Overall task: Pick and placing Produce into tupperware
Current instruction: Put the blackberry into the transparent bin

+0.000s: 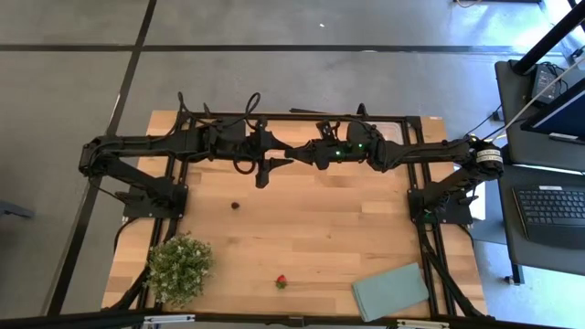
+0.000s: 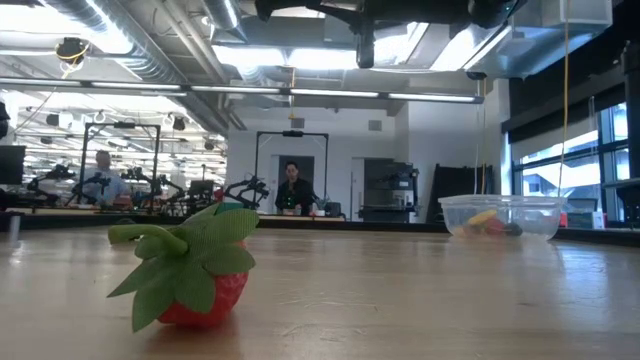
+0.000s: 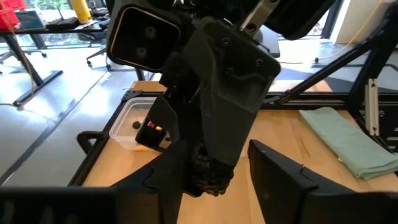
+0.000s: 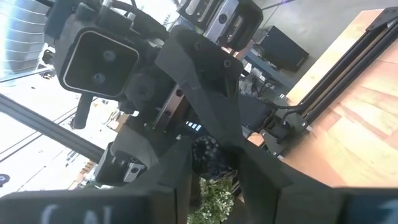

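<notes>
Above the table's [image 1: 320, 228] far middle, the right gripper [image 4: 214, 171] clenches a dark berry [image 4: 210, 155], with the left gripper [image 3: 211, 186] released either side of it; the tupperware [image 3: 134, 118] sits near the table edge, holding several pieces, while a strawberry [image 1: 281, 282] and a second berry [image 1: 236, 206] lie well apart

Open workshop hall behind the wooden table [image 2: 400, 300]

Beyond the table, ceiling strip lights [image 2: 300, 92] run overhead; windows [image 2: 560, 165] stand at its right, two people [image 2: 292, 188] sit at far benches
</notes>
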You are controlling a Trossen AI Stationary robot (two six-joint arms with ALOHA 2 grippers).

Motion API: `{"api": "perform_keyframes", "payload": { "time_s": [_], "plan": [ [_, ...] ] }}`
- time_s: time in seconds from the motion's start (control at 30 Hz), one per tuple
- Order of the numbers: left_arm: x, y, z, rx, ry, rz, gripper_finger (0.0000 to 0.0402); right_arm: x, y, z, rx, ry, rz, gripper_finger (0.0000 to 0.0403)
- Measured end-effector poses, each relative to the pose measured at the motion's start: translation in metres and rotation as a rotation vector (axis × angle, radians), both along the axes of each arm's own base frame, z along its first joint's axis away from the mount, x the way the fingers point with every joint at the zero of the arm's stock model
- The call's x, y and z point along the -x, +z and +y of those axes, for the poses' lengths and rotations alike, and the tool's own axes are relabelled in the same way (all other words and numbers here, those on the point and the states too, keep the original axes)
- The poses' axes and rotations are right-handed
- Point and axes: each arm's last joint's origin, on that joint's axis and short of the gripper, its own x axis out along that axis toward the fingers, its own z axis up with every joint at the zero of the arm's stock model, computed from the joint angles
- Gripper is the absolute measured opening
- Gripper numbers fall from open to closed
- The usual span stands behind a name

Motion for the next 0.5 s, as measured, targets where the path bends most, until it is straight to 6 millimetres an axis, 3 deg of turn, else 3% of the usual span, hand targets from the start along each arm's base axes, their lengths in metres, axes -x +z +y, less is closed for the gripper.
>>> {"api": "perform_keyframes", "payload": {
  "time_s": [0.23, 0.5],
  "plan": [
    [-0.0002, 0.0005, 0.0001, -0.007, 0.005, -0.005, 0.0211, 0.0001, 0.0003, -0.0003, 0.001, -0.006, -0.003, 0.0102],
    [0.0015, 0.0019, -0.0004, -0.029, -0.017, -0.006, 0.0224, 0.0004, 0.0007, -0.0021, 0.002, -0.003, -0.007, 0.0098]
  ]
}}
